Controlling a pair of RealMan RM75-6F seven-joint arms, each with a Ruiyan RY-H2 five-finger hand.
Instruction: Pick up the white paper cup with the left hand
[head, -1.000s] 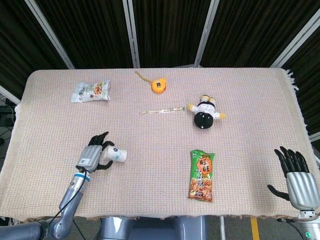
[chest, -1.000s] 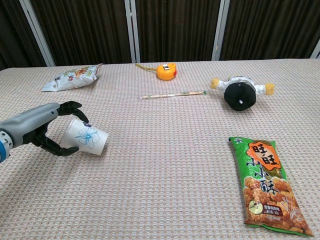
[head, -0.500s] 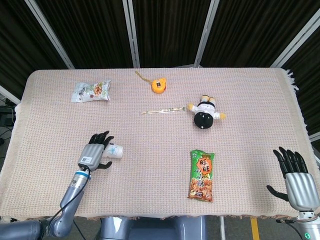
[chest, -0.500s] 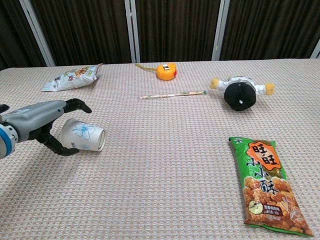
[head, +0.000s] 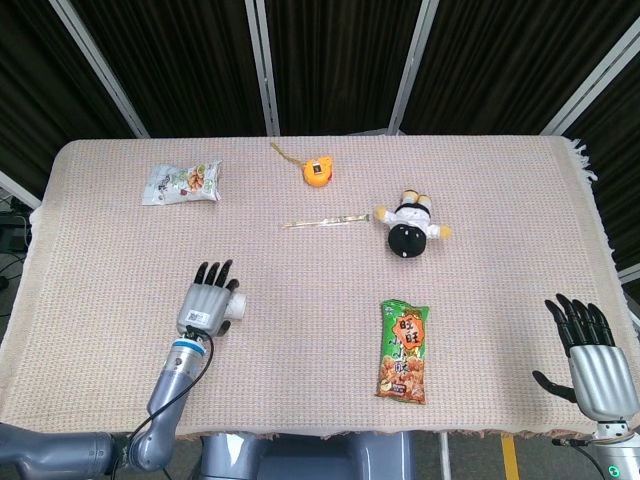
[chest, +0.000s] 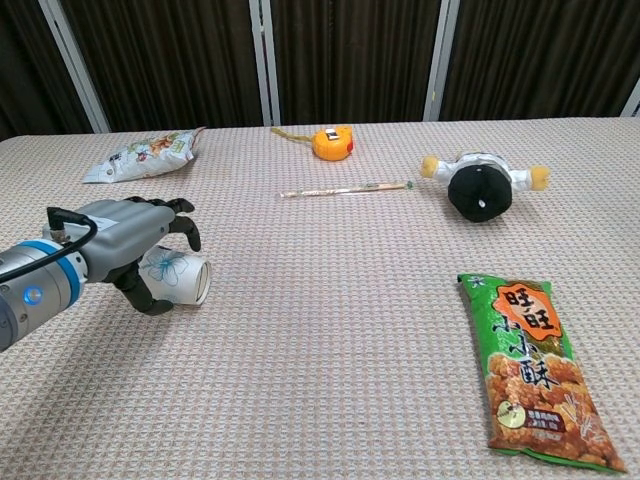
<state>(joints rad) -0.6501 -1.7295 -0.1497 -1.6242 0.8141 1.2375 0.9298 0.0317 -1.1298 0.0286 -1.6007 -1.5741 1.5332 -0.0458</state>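
The white paper cup (chest: 181, 275) with a blue flower print lies on its side on the woven tablecloth, mouth toward the right. In the head view only its right end (head: 235, 308) shows past the hand. My left hand (chest: 135, 243) (head: 208, 303) covers the cup from above. Its fingers curl over the cup's top and the thumb hooks under the near side, so it grips the cup against the cloth. My right hand (head: 592, 352) hovers at the table's near right corner, fingers spread, holding nothing. The chest view does not show it.
A green snack bag (head: 403, 351) (chest: 534, 365) lies right of centre. Farther back are a black-and-white plush toy (head: 410, 228), a pair of chopsticks (head: 325, 221), an orange tape measure (head: 317, 170) and a silver snack bag (head: 182, 183).
My left hand has turned from beside the cup to over it, and its fingers have barely closed. The cup has gone from tilted to lying flat. The right hand has barely moved.
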